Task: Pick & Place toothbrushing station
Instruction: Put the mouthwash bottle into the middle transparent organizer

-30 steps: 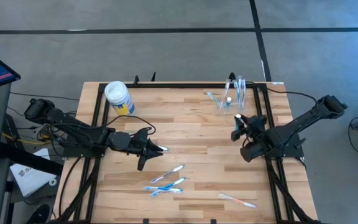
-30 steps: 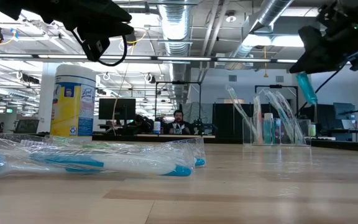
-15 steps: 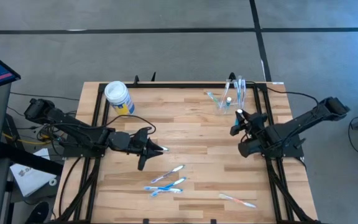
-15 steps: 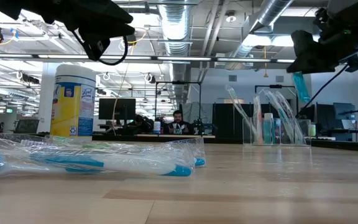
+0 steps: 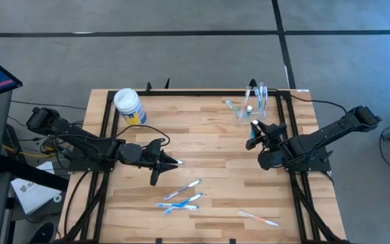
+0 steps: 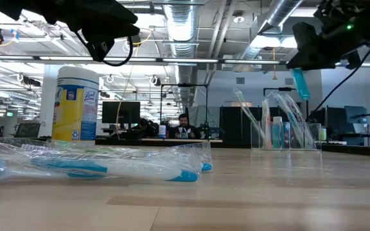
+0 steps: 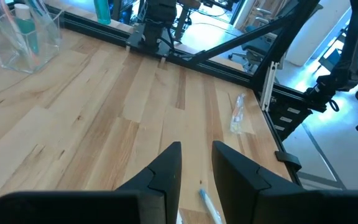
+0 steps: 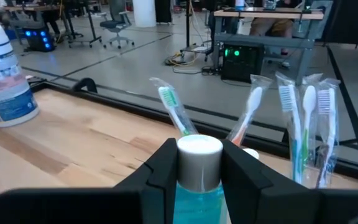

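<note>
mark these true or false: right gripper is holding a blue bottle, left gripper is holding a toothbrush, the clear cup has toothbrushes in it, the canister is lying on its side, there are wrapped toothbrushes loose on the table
1. The right gripper is holding a blue bottle with a white cap. True.
2. The left gripper is holding a toothbrush. False: its fingers stand slightly apart with nothing between them, above bare wood.
3. The clear cup has toothbrushes in it. True: several wrapped ones stand in it.
4. The canister is lying on its side. False: it stands upright near the table's far left corner.
5. Wrapped toothbrushes lie loose on the table. True: near the front edge.
</note>
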Motion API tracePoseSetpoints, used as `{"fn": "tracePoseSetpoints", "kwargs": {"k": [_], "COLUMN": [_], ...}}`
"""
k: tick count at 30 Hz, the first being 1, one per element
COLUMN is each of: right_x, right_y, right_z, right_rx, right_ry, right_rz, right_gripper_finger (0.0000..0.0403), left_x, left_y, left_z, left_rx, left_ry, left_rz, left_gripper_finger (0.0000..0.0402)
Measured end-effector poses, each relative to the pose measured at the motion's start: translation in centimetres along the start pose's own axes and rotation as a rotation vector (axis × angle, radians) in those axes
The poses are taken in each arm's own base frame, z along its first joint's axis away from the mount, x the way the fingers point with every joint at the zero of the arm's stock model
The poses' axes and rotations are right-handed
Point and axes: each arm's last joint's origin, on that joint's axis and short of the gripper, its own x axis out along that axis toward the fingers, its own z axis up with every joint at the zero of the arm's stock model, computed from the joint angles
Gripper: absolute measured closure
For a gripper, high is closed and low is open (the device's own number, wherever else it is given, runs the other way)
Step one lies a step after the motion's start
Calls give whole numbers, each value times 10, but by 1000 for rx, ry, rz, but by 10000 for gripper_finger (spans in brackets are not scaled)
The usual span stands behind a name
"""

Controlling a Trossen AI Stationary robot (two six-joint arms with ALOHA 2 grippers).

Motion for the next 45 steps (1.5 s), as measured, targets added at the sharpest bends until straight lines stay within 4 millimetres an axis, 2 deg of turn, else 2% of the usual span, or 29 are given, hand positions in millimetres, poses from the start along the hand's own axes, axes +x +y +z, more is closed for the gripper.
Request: {"fn": "tracePoseSetpoints", "kwargs": {"k": [10,21,26,45], "right_x": [9,45,58,90], "right_y": [13,30,26,3], "right_z": [4,1,3,11], "right_rx": [0,-82,-93,-83], "right_ry": [22,114,123,138], "right_rz": [17,40,0,-163], "right_gripper_finger": [317,317,317,317], "left_x": [1,1,1,1], "left_y": [4,6,6,6], "left_z": [2,3,3,3], "left_rx": [19,18,18,18], "left_ry": [-5,-9,-8,-7], "left_rz": [15,25,22,23], "left_gripper_finger": [317,317,317,317]}}
